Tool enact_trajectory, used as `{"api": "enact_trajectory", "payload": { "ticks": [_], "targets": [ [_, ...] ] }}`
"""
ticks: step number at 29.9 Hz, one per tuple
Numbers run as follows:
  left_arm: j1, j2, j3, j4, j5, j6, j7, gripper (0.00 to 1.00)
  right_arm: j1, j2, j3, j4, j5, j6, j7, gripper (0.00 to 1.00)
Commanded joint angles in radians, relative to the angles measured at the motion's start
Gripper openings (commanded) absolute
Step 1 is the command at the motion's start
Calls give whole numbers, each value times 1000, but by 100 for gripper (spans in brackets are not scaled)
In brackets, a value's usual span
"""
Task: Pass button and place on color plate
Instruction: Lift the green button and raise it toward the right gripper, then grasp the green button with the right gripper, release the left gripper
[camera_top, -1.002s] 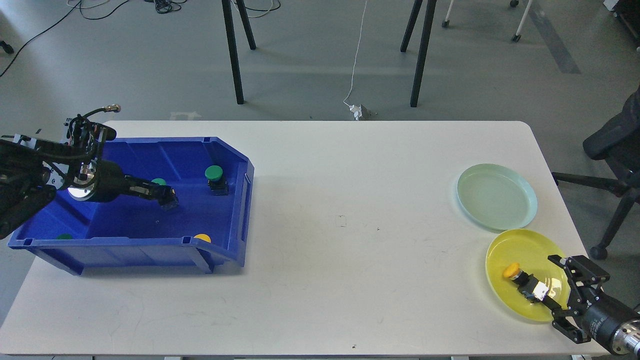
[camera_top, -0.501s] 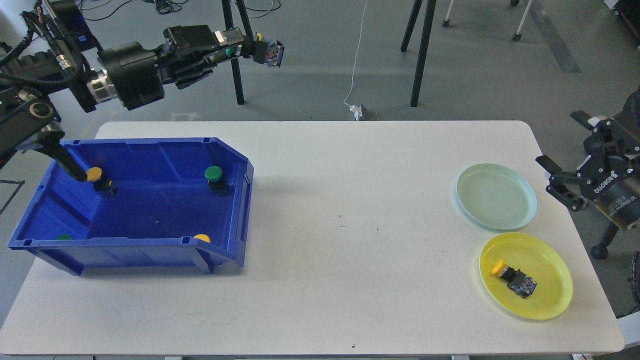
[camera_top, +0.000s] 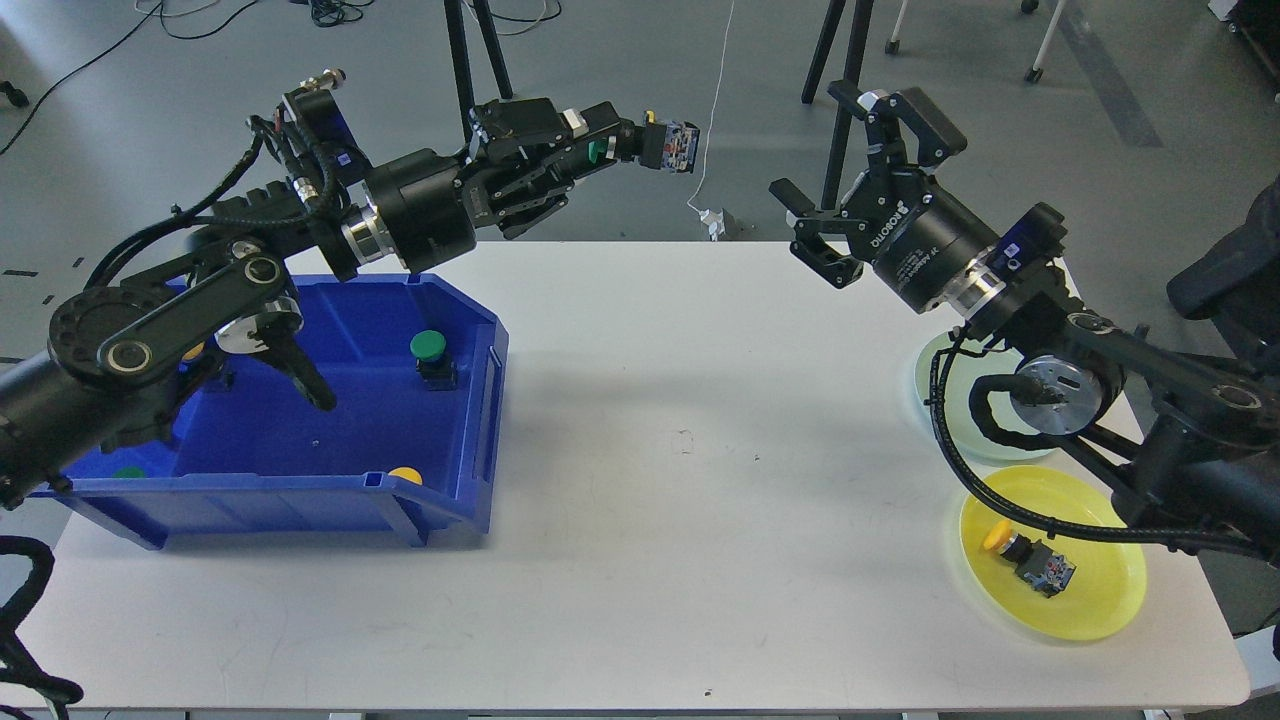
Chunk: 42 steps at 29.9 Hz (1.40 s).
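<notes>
Green button (camera_top: 640, 147) lying level (base rightward), clamped in left gripper (camera_top: 625, 145), right gripper (camera_top: 828, 178) spread wide.

Bright, even overhead light; soft shadows; sharp.

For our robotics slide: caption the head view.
Left end effector holds green button toward open right end effector above table.

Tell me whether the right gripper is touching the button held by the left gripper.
Apart. Head view shows bare floor between the open right gripper and the green button in the left gripper.
</notes>
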Motion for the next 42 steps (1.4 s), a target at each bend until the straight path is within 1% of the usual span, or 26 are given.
{"api": "enact_trajectory", "payload": {
  "ticks": [1, 3, 8, 14, 18, 21, 23, 24, 25, 26, 29, 30, 32, 33, 38, 40, 41, 42],
  "targets": [
    [0, -1, 1, 1, 1, 0, 0, 4, 36, 77, -8, -11, 13, 0, -1, 100],
    [0, -1, 1, 1, 1, 0, 0, 4, 41, 101, -10, -11, 39, 0, -1, 100],
    [0, -1, 1, 0, -1, 0, 0, 4, 46, 105, -21, -7, 69, 2, -2, 99],
    [0, -1, 1, 1, -1, 0, 0, 5, 67, 106, -82, -7, 71, 0, -10, 99],
    [0, -1, 1, 1, 1, 0, 0, 5, 75, 108, -82, -10, 71, 0, -24, 99],
    [0, 1, 1, 1, 1, 0, 0, 5, 78, 108, -80, -10, 72, -1, -24, 97],
    [0, -1, 1, 0, 1, 0, 0, 5, 79, 109, -80, -10, 72, -1, -24, 94],
    [0, -1, 1, 1, 1, 0, 0, 5, 79, 111, -80, -8, 74, -1, -25, 91],
    [0, -1, 1, 1, 1, 0, 0, 5, 78, 112, -80, -8, 72, -1, -25, 86],
    [0, -1, 1, 1, 1, 0, 0, 5, 79, 114, -80, -7, 72, 0, -25, 78],
    [0, -1, 1, 1, 1, 0, 0, 5, 79, 114, -82, -2, 71, 8, -34, 38],
    [0, 1, 1, 1, 1, 0, 0, 5, 82, 114, -82, 0, 71, 9, -45, 29],
    [0, 1, 2, 0, 2, 0, 0, 5, 99, 115, -82, -8, 71, -4, -73, 5],
    [0, 1, 2, 0, 2, 0, 0, 5, 101, 118, -82, -10, 71, -6, -77, 1],
    [2, 1, 4, 0, 7, 0, 0, 7, 99, 118, -82, 1, 72, -15, -79, 1],
    [2, 1, 4, 0, 7, 0, 0, 14, 99, 115, -84, 3, 72, -23, -80, 1],
    [2, 1, 4, -2, 7, 0, 0, 25, 98, 115, -84, 3, 72, -29, -82, 1],
    [2, -2, 1, -2, 4, 0, 0, 48, 96, 114, -84, 4, 72, -32, -82, 1]
  ]
}}
